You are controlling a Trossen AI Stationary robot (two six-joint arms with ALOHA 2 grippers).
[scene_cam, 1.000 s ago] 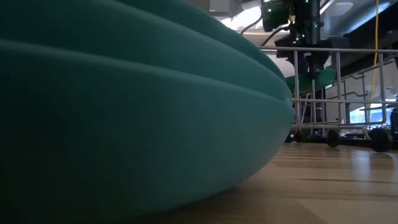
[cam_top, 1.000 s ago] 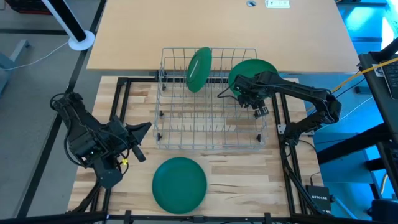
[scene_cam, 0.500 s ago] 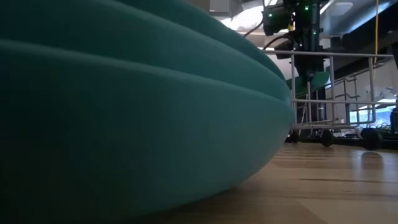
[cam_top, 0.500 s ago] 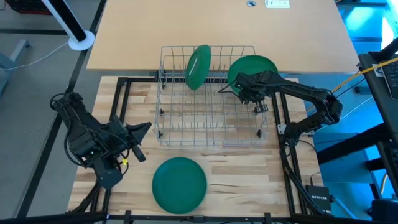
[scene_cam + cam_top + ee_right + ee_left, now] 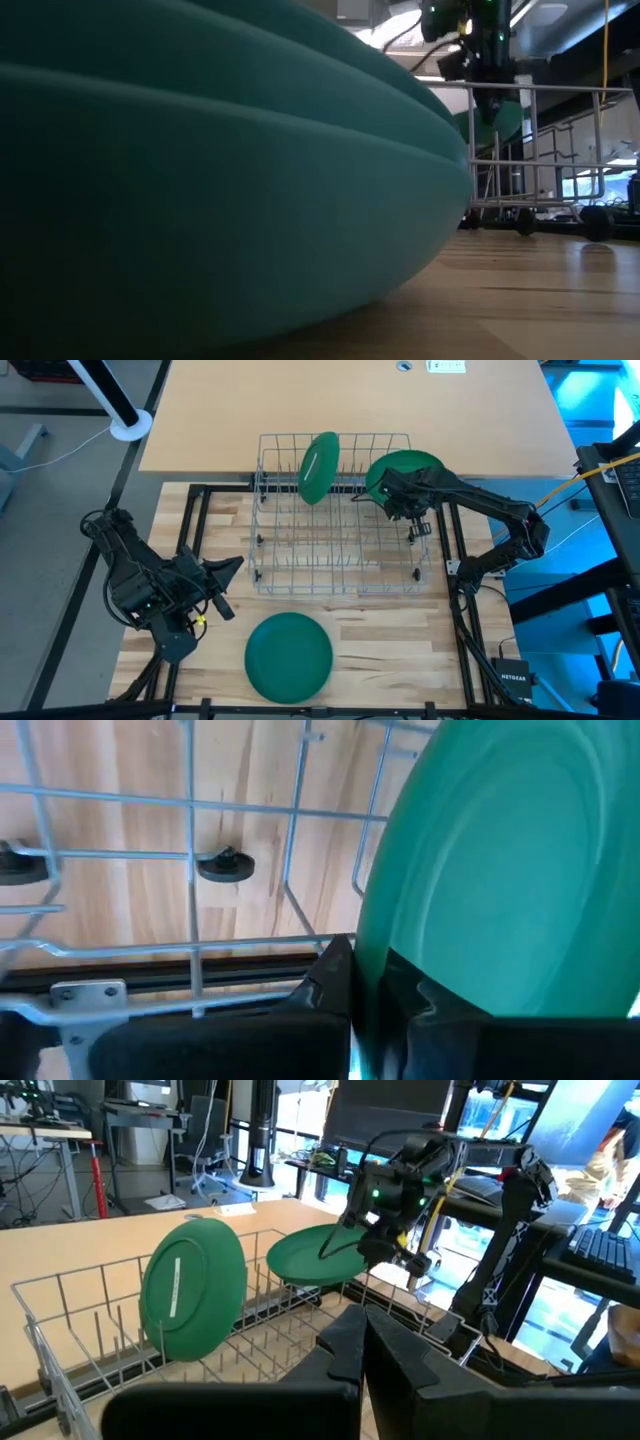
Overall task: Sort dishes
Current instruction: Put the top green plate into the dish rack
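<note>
At the rack's [image 5: 335,515] far right corner, the right gripper [image 5: 392,501] is clamped on the rim of a green plate [image 5: 405,468]. That plate lies nearly flat, tilted, above the rack's top edge rather than seated between the tines. The right wrist view confirms the pinch: both dark fingers [image 5: 330,982] close on the plate's edge, wire grid and wooden tabletop beneath. Judgement: the edge grip suits turning the plate upright for slotting; it also leaves the plate free to pivot in the jaws.

A second plate [image 5: 320,468] stands on edge in the rack's back row, leaning slightly, held by the wires. A stack of plates [image 5: 289,655] lies flat on the table [image 5: 380,645] in front of the rack; their number cannot be told from above. The low view shows at least two rims stacked.

The left gripper [image 5: 228,568] waits closed and empty at the table's left side, well apart from the rack.

Plates are round, shallow, matte, plastic-looking. The rack is thin bright wire on dark feet. The table is pale butcher-block wood.
</note>
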